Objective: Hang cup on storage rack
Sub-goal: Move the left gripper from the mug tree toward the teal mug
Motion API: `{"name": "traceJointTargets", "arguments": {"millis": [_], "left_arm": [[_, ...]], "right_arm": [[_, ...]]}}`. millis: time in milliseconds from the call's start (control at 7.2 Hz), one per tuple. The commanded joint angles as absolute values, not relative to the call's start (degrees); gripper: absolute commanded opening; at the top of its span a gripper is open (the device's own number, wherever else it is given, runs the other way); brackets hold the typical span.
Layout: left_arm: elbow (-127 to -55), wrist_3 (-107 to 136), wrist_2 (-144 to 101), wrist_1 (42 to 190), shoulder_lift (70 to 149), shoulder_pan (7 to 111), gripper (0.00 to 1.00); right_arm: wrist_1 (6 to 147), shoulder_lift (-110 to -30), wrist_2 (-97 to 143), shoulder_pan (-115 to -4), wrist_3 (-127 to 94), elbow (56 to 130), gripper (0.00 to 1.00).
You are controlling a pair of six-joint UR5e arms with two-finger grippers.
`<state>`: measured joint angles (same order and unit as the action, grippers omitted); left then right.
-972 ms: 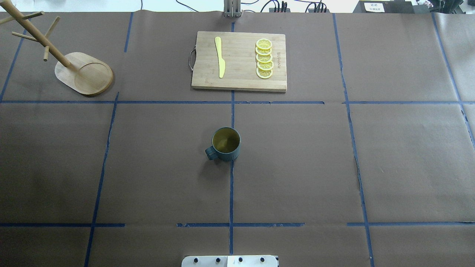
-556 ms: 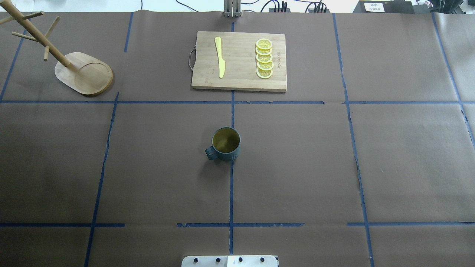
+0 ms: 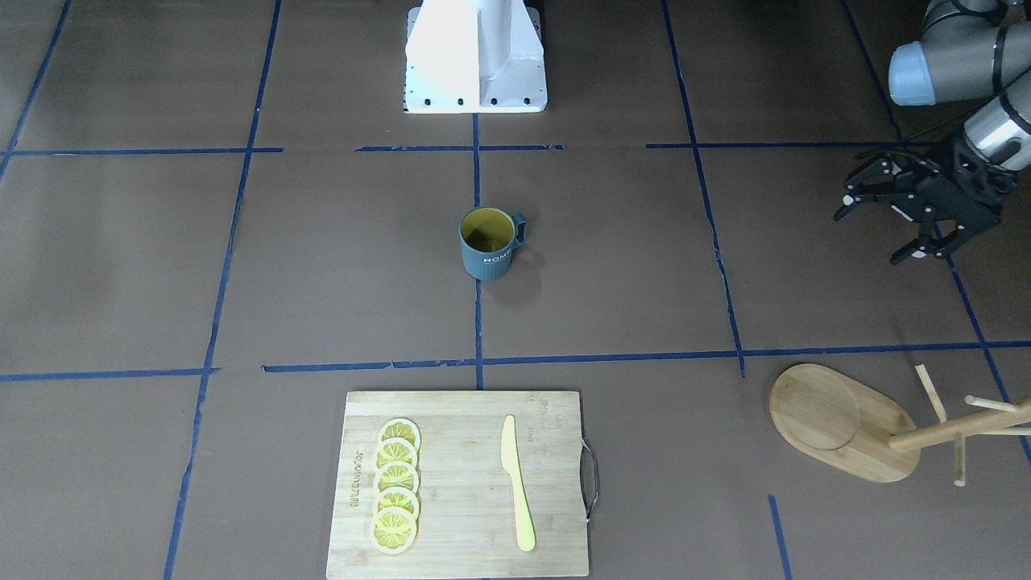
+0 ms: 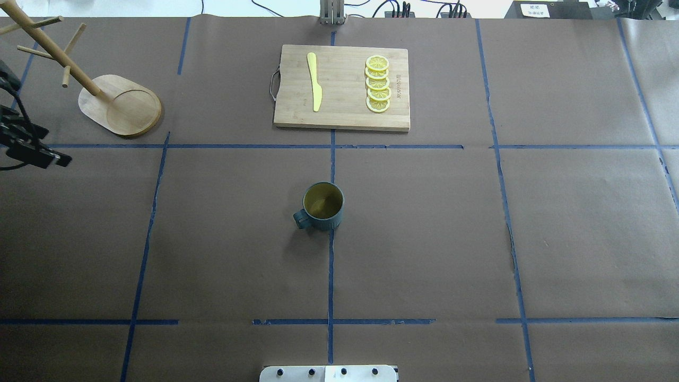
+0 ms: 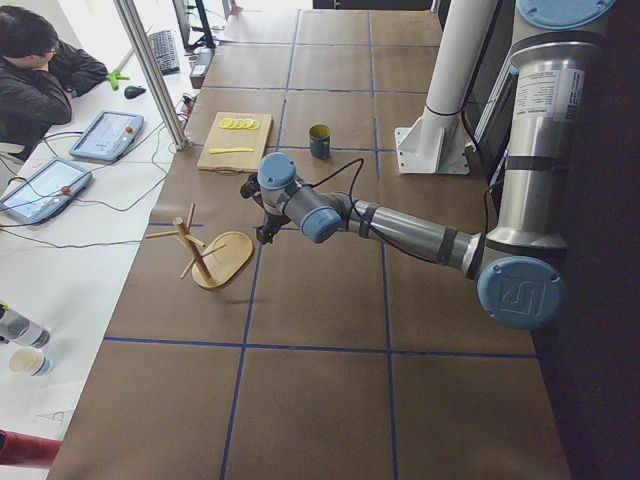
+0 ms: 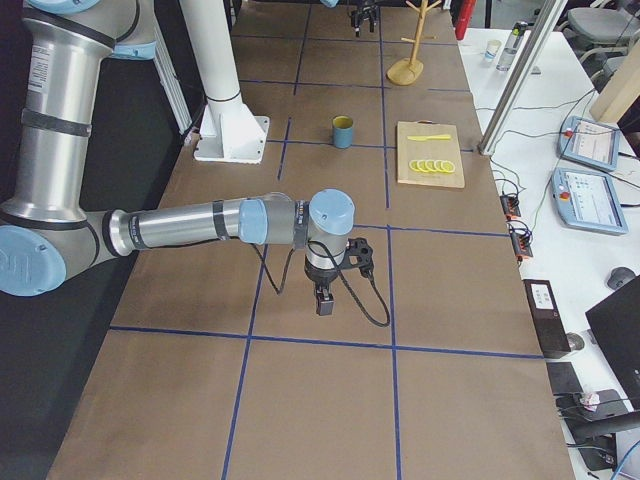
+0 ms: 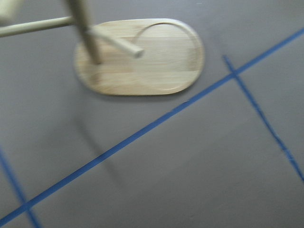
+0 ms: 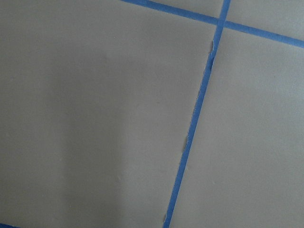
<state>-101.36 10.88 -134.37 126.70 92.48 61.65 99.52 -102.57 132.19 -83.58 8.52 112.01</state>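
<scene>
Nothing picked up yet: cup untouched, rack bare.
Front view: the cup [image 3: 488, 242] stands upright on the counter [image 3: 201, 266], well apart from the rack [image 3: 815, 412]; the left tool [image 3: 868, 238] is spread wide and empty. Overhead: no peg carries anything. Right side: the right tool [image 6: 325, 298] hangs over the counter, and it is wide open. Grasp, carry and hanging are all left to do.

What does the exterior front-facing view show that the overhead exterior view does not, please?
Only the front-facing view shows the left end effector whole, fingers spread open, and the HOME lettering on the cup. Only the overhead view shows the cables beyond the table's far edge; of the left arm it catches just a dark sliver at its edge. Both show the cup upright mid-table, the storage rack, and the cutting board with the yellow knife and lemon slices.
</scene>
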Motion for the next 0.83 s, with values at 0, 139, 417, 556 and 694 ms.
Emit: {"name": "traceJointTargets", "arguments": {"millis": [0,139,417,556,694], "left_arm": [[-100.72,21.95,-118.65,141.74,96.21,46.39,1.0],[-100.64,21.97,-113.95,141.94,99.37,41.79,1.0],[-100.2,21.62,-104.82,142.47,104.57,32.74,1.0],[-99.76,21.71,-97.98,143.6,106.07,27.65,1.0],[-98.8,21.97,-92.78,145.44,106.78,23.6,1.0]], "right_arm": [[99.32,-102.66,132.19,-83.58,8.26,111.97,1.0],[99.32,-102.66,132.19,-83.58,8.26,111.97,1.0],[99.32,-102.66,132.19,-83.58,8.26,111.89,1.0],[99.32,-102.66,132.19,-83.58,8.26,111.8,1.0],[99.32,-102.66,132.19,-83.58,8.26,111.71,1.0]]}}
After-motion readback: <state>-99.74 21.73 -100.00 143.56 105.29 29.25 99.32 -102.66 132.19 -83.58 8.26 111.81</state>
